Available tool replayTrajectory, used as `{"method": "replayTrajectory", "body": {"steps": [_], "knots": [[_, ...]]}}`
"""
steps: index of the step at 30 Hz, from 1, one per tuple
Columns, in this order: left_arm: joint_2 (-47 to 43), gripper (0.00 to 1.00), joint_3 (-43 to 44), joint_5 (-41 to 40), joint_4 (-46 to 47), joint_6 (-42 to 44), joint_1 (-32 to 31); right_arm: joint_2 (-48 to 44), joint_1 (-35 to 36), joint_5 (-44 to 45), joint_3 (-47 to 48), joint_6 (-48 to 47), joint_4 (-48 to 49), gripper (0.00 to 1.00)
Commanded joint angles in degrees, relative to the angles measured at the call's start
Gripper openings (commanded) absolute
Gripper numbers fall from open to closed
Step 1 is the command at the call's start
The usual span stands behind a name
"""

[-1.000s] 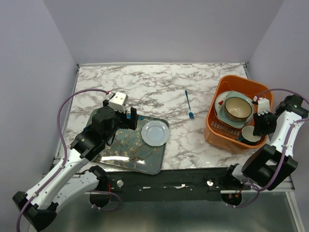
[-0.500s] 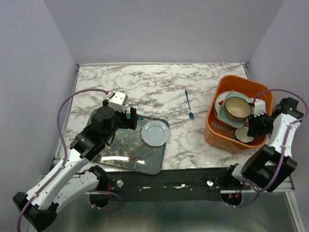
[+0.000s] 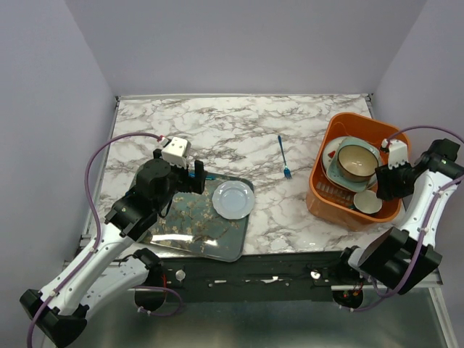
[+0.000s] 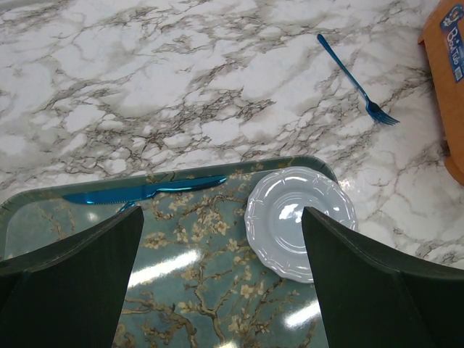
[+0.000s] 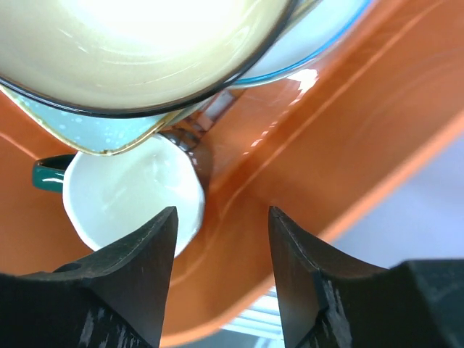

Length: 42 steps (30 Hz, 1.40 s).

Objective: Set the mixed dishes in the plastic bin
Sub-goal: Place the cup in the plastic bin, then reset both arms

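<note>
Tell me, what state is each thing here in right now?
Orange bin: holding dishes.
Brown bowl: upright on the stack in the bin.
Green mug: upright in the bin.
Pale plate: flat on floral tray.
Blue knife: flat on tray.
Blue fork: lying on marble table.
Left gripper: open, empty.
Right gripper: open, empty, over the bin.

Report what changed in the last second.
The right gripper opened, letting go of the dark green mug, now resting in the orange bin's near corner, and drew away slightly. The left gripper, open above the floral tray, the pale plate and the blue fork stayed put.
</note>
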Motion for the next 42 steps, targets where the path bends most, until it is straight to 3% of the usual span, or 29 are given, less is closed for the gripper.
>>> {"method": "replayTrajectory", "body": {"steps": [1,10,17,21,28,34,38,42], "knots": [[-0.82,0.99,-0.58,1.64,1.38,-0.32,0.53,-1.55,-0.19,0.97,4.86,0.22,-3.98,0.61],[-1.17,0.99,-0.75,3.49,1.74,-0.58,2.1,-3.66,-0.19,-2.27,15.4,0.57,-10.48,0.65],[-2.05,0.99,-1.28,9.55,3.58,-1.81,6.76,-4.36,-0.19,-16.31,25.17,4.34,-14.89,0.74],[-2.05,0.99,-1.45,11.31,4.55,-2.34,9.66,-4.8,-0.19,-25.9,26.23,6.02,-15.24,0.75],[-2.4,0.99,-1.45,12.72,5.25,-2.78,12.3,-5.76,1.74,-37.69,23.42,11.11,-9.82,0.86],[-2.93,0.99,-1.45,11.84,5.6,-3.04,13.27,-9.45,12.27,-39.19,15.79,24.28,5.63,0.9],[-3.36,0.99,-1.37,10.36,5.43,-3.3,13.36,-11.21,22.54,-36.39,12.44,34.03,15.5,0.95],[-4.07,0.99,-1.54,9.64,4.9,-3.74,13.45,-10.34,30.47,-32.26,11.29,37.57,20.78,1.0]]}}
